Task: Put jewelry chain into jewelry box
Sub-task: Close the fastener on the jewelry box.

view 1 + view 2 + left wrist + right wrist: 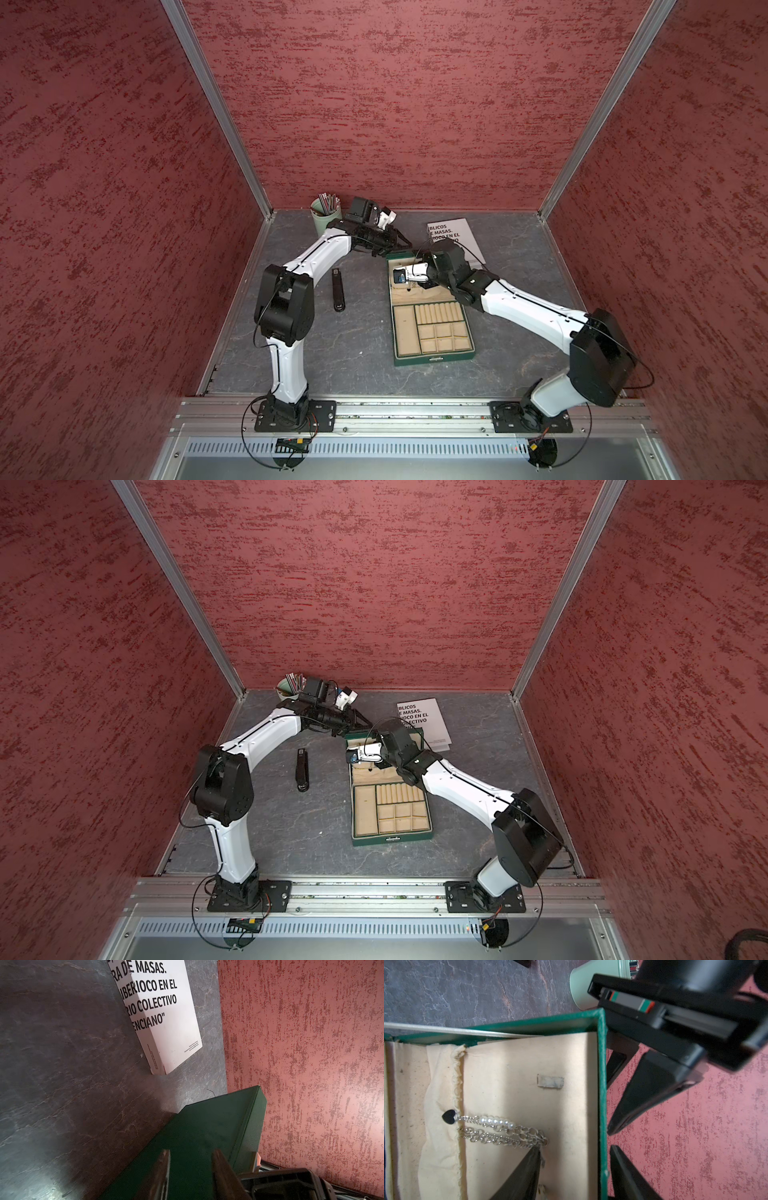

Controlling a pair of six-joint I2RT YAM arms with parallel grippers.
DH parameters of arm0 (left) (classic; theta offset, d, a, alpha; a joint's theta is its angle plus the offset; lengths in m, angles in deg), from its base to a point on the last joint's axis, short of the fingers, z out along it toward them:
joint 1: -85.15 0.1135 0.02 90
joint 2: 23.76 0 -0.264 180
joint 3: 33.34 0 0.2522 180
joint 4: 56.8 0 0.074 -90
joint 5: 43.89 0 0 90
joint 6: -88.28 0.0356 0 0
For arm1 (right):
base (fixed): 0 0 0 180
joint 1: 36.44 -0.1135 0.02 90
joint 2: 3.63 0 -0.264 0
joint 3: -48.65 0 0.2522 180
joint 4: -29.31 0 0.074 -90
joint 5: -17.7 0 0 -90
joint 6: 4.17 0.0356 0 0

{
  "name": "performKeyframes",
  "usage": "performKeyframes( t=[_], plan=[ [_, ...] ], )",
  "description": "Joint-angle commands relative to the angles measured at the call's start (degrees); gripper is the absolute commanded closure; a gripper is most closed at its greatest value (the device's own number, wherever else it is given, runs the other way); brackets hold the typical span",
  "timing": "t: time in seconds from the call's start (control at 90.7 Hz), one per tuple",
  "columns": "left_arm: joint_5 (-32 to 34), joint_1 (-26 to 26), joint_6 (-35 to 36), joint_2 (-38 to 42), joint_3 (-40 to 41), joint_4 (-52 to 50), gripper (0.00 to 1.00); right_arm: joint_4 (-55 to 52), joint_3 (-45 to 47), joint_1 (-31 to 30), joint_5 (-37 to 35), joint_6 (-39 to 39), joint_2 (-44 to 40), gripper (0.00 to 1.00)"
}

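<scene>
Jewelry chain (519,1136) against jewelry box lid (602,1084)

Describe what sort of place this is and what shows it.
Probably a robot test booth: two robot arms bolted to an aluminium rail, red textured wall panels closing in a tabletop, and staged props like a jewelry box and a book.

The left arm (286,365) and right arm (525,309) have smooth white tubes and chunky black joints. Thin black cables (254,328) loop along them. At 6 o'clock, flat black base plates (324,413) have shiny screws.
</scene>
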Motion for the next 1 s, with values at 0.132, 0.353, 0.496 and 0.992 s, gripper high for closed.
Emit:
performKeyframes(
  t=[0.132,0.353,0.496,0.992],
  plan=[
    [-1.06,-1.00,1.24,1.60,0.59,-0.43,0.64,-0.13,-0.86,0.24,0.15,0.40,-1.22,0.42],
    [-1.16,-1.04,1.29,1.62,0.47,-0.58,0.65,-0.54,-1.01,0.33,0.16,0.46,-1.45,0.56],
    [-1.12,-1.08,1.34,1.63,0.48,-0.64,0.65,-0.64,-1.31,0.28,0.14,0.39,-0.95,0.66],
    [-1.36,-1.09,1.34,1.88,0.55,-0.44,0.65,0.50,-0.79,0.11,-0.44,0.89,0.45,0.64]
  ],
)
